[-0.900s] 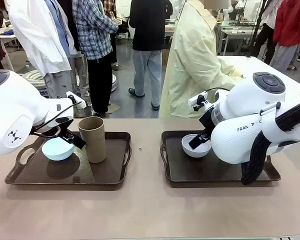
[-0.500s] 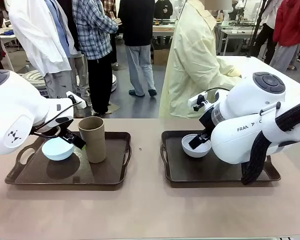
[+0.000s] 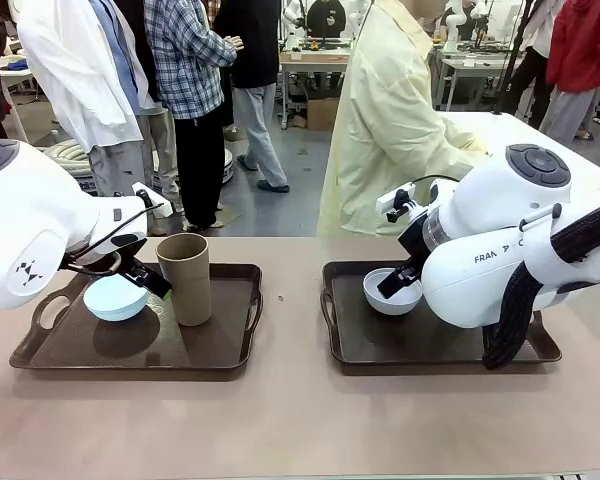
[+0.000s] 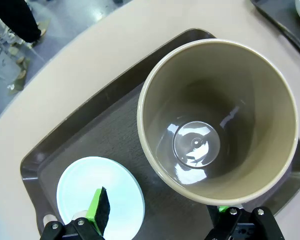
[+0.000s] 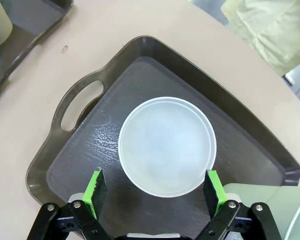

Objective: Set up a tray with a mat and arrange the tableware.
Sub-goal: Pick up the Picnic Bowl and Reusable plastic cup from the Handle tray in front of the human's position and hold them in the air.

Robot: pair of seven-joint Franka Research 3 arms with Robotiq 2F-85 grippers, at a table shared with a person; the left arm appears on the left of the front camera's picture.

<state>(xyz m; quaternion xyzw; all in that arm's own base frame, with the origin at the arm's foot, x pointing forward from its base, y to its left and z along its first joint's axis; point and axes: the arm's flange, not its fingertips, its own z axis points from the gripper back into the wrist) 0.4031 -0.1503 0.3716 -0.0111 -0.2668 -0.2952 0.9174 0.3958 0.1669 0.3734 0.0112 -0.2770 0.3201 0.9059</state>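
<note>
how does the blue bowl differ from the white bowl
Colour: the blue bowl is pale blue, the white bowl greyish white. Place: the blue bowl sits on the left tray beside a tall tan cup; the white bowl sits on the right tray, below the fingers of the open right gripper. Both are small, round, upright and empty, on dark brown trays.

table (image 3: pixel 300 420): beige | left tray (image 3: pixel 220 342), right tray (image 3: pixel 380 342) on it, apart

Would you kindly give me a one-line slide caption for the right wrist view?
Open right tool poised over a greyish white bowl on a dark tray.
</note>
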